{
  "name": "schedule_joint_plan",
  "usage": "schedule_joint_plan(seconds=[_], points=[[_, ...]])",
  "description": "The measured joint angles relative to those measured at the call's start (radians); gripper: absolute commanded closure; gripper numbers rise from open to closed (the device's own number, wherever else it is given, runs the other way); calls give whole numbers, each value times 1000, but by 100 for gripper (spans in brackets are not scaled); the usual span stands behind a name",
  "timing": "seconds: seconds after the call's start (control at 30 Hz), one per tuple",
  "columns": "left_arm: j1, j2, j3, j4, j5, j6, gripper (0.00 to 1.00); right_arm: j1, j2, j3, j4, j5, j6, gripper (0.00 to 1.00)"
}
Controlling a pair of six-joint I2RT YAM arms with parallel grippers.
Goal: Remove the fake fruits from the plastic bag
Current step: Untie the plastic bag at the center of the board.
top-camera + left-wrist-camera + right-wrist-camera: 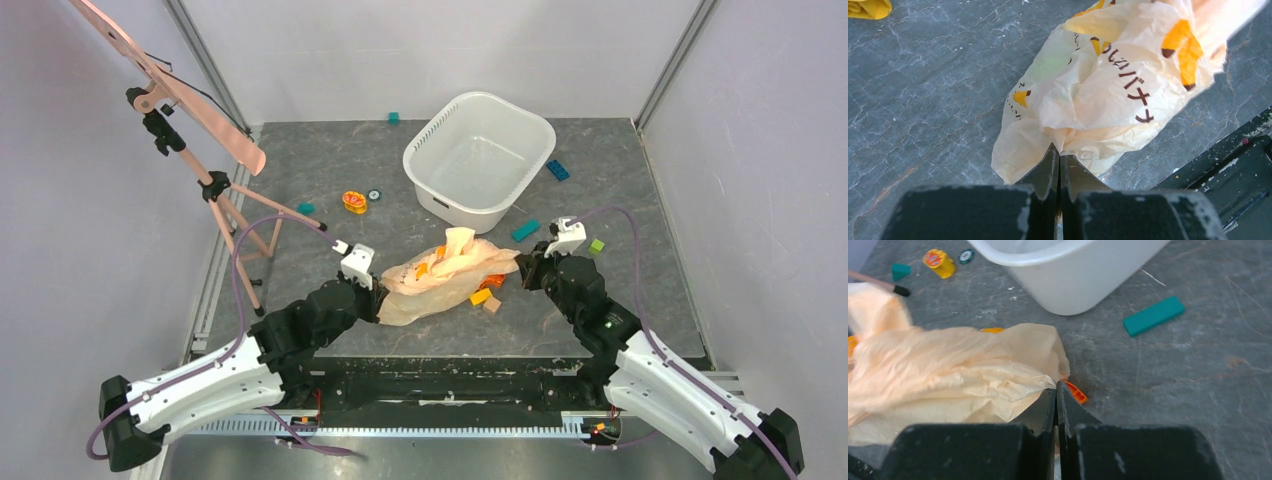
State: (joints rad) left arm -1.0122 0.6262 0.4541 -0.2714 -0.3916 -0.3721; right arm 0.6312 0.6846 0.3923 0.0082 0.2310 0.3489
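Between left claw [1059,156] and right claw [1056,388], plastic bag [445,275] lies pinched.

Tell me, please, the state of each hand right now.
Left hand: closed, pinching the crinkly peach-beige banana-print plastic bag.
Right hand: closed on the same bag's other end.

Robot lab test cell, not a home. Left arm [200,385] and right arm [680,395] are bolted to a metal rail [450,427] at a grey stone-look surface [330,160]. Plain pale walls [400,50], aluminium posts [205,65], tripod stand [214,186]. Toy blocks [525,231] and white tub [465,205] are props.
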Motion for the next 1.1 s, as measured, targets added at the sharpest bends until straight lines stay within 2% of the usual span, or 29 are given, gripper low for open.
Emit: schedule_joint_plan(seconds=[0.13, 0.17, 0.2, 0.3, 0.33, 0.47, 0.63, 0.8, 0.93, 1.1], points=[[0, -28, -7, -12, -15, -6, 98, 2, -39, -15, -63, 74, 75, 100], [-1, -38, -10, -12, -18, -6, 98, 3, -47, -18, -74, 84, 87, 96], [-2, -48, -14, -11, -18, -6, 98, 3, -60, -23, -84, 90, 97, 90], [-5, -67, -25, -12, -18, -6, 98, 4, -87, -30, -93, 91, 74, 52], [-5, -71, -29, -12, -18, -5, 98, 2, -98, -31, -95, 90, 46, 44], [-4, -65, -35, -11, 3, 6, 98, -4, -145, -31, -57, 8, -138, 26], [-4, -14, -35, 4, 36, 31, 98, -5, -159, -30, 32, -249, -396, 18], [-4, 24, -35, 19, 62, 40, 98, -5, -99, -8, 76, -501, -668, 16], [-4, 24, -35, 39, 78, 41, 98, -5, -18, 29, 83, -599, -888, 17], [-4, 23, -35, 43, 83, 49, 98, 10, 51, 51, 91, -618, -1066, 19]])
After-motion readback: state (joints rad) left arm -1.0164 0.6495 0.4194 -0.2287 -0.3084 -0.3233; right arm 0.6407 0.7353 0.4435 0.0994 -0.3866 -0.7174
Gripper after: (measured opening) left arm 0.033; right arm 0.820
